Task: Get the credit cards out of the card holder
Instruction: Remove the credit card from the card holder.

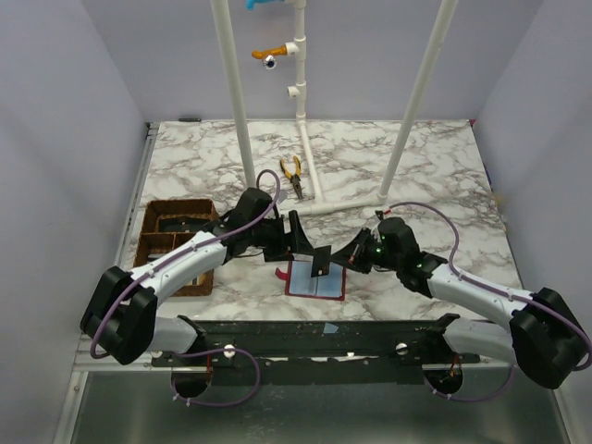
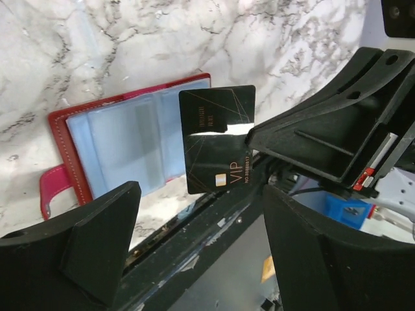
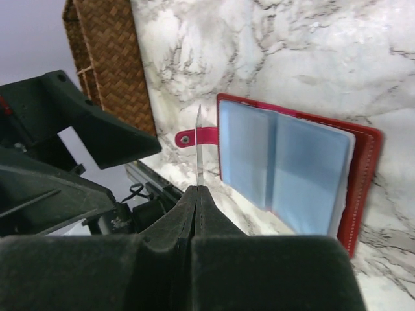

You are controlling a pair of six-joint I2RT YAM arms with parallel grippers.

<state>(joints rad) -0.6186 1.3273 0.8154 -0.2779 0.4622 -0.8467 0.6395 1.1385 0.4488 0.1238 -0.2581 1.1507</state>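
The red card holder (image 1: 316,282) lies open on the marble table, its pale blue-grey sleeves (image 2: 123,146) facing up and its strap to the left. A black credit card (image 2: 217,139) hangs above the holder's edge, clear of the sleeves. My right gripper (image 3: 198,191) is shut on it, and the card (image 3: 199,146) shows edge-on between the pads. My left gripper (image 2: 201,191) is open and stands just short of the card, touching nothing. In the top view both grippers (image 1: 301,242) (image 1: 347,254) meet over the holder, with the card (image 1: 322,262) between them.
A brown woven compartment tray (image 1: 176,242) sits at the left, close to the left arm. Yellow-handled pliers (image 1: 293,173) lie further back by the white pipe frame (image 1: 236,92). A black rail (image 1: 314,335) runs along the near table edge.
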